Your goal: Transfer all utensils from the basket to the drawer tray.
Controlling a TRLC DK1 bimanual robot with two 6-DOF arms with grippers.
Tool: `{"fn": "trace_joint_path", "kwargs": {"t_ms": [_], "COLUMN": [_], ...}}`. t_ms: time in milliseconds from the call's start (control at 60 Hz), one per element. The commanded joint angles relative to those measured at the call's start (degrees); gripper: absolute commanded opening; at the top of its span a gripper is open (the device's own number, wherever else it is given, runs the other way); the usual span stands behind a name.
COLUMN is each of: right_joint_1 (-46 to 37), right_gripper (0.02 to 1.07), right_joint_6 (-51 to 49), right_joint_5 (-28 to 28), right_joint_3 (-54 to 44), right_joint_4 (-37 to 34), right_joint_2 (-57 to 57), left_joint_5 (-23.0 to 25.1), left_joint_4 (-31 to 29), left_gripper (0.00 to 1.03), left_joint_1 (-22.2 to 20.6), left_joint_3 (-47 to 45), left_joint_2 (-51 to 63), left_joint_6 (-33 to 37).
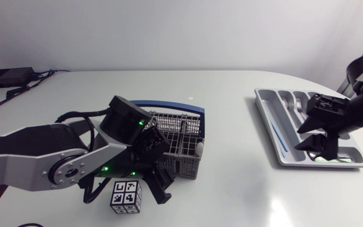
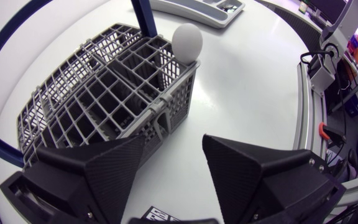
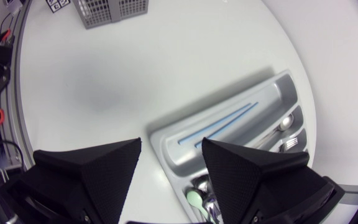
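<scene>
The grey wire basket [image 1: 180,140] with a blue handle stands mid-table; a white egg sits on top of its corner compartment. My left gripper [image 1: 158,184] hangs open just in front of the basket [image 2: 104,93], nothing between its fingers, with the white egg [image 2: 186,42] ahead of it. The grey drawer tray [image 1: 270,129] lies at the right. My right gripper [image 1: 319,150] stands open and empty over the tray's near end. In the right wrist view the tray [image 3: 241,134] holds thin blue sticks [image 3: 219,127], a green-handled utensil [image 3: 194,198] under my right gripper [image 3: 169,168], and metal cutlery [image 3: 286,123].
A white cube with black markers [image 1: 126,195] sits on the table close to my left gripper, beside the basket's near side. Bare tabletop stretches between basket and tray. The table's curved edge runs just past the tray.
</scene>
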Motion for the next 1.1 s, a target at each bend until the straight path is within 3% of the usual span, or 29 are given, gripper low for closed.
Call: {"fn": "trace_joint_path", "kwargs": {"t_ms": [0, 183, 417, 900, 1017, 1083], "right_joint_1": [6.7, 21.6, 33.5, 41.3, 41.9, 42.5], "right_gripper": [0.74, 0.74, 0.74, 0.74, 0.61, 0.61], "right_joint_6": [11.3, 28.6, 48.1, 69.7, 73.3, 74.4], "right_joint_5": [-0.4, -0.5, -0.5, -7.9, -9.1, -9.3], "right_joint_3": [-2.5, -3.3, 0.3, 5.9, 5.7, 5.5], "right_joint_4": [-1.3, -0.1, 0.7, 4.9, 7.7, 8.6], "right_joint_2": [-3.3, -5.4, -4.5, 1.9, 4.0, 4.6], "left_joint_5": [0.6, 1.5, 2.1, 2.6, 2.9, 3.1], "left_joint_4": [0.6, 1.7, 2.6, 4.6, 5.0, 5.2], "left_gripper": [0.66, 0.66, 0.66, 0.66, 0.66, 0.66], "left_joint_1": [0.6, 1.5, 1.8, 2.7, 3.0, 3.1], "left_joint_3": [-2.1, -3.3, -4.1, -4.1, -4.0, -4.1], "left_joint_2": [-1.0, -1.8, -2.4, -2.5, -2.4, -2.3], "left_joint_6": [-0.7, -0.4, -0.4, -0.7, -0.8, -0.8]}}
